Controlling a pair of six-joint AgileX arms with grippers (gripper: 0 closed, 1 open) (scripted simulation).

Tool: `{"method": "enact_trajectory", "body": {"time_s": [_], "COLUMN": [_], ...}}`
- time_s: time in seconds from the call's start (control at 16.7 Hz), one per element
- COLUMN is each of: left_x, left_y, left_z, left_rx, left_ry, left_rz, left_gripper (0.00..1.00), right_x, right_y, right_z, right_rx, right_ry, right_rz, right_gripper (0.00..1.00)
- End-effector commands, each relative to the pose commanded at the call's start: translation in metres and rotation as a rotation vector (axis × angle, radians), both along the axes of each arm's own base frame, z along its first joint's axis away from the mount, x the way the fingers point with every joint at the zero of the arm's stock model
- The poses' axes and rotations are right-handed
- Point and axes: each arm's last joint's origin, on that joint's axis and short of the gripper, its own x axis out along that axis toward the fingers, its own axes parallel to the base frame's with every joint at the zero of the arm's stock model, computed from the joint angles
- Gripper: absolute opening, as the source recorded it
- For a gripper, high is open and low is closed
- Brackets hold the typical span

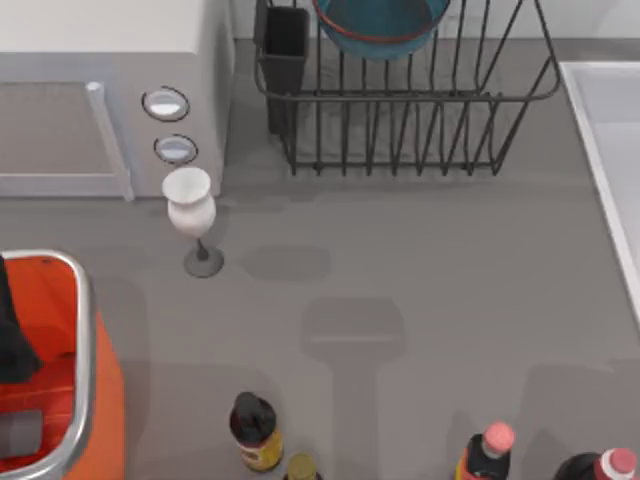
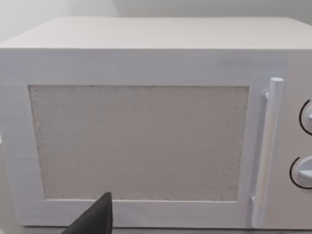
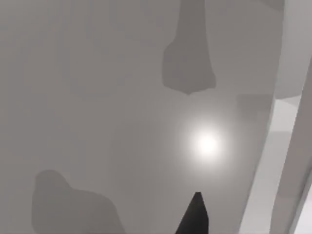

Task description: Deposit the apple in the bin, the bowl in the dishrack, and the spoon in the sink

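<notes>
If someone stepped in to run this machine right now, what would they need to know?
Left arm: a dark part of it hangs over the bin at the table's left; its claw's state cannot be told.
Right claw: a dark fingertip hangs over the bare table, beside the sink's rim.
Bowl: already in the dishrack. Done.
Apple: not seen on the table; whether it lies in the bin cannot be confirmed.
Spoon: not seen; check the sink at the table's right.

Rendered kitchen counter: white microwave (image 1: 110, 100), black wire dishrack (image 1: 400, 120), sink (image 1: 612, 150) rim, goblet (image 1: 190, 212), sauce bottles (image 1: 255, 432).
</notes>
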Motion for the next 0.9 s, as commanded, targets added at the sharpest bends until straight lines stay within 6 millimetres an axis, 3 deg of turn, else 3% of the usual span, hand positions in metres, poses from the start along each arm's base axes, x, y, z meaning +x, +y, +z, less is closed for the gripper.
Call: {"method": "enact_trajectory", "body": {"time_s": [0.24, 0.54, 0.72, 0.9], "left_x": [0.0, 0.0, 0.0, 0.0], "left_y": [0.0, 0.0, 0.0, 0.0], "left_z": [0.0, 0.0, 0.0, 0.0], "left_rx": [0.0, 0.0, 0.0, 0.0], "left_ry": [0.0, 0.0, 0.0, 0.0], "left_rz": [0.0, 0.0, 0.0, 0.0], "left_gripper": [1.0, 1.0, 1.0, 1.0], "right_x": [0.055, 0.154, 0.204, 0.241], "right_y": [-0.011, -0.018, -0.014, -0.003], "right_z": [0.014, 0.029, 0.024, 0.009], "right_rx": [0.014, 0.008, 0.004, 0.001], "right_ry": [0.043, 0.033, 0.019, 0.004], "right_rz": [0.028, 0.044, 0.039, 0.03], "right_gripper": [0.0, 0.0, 0.0, 0.0]}}
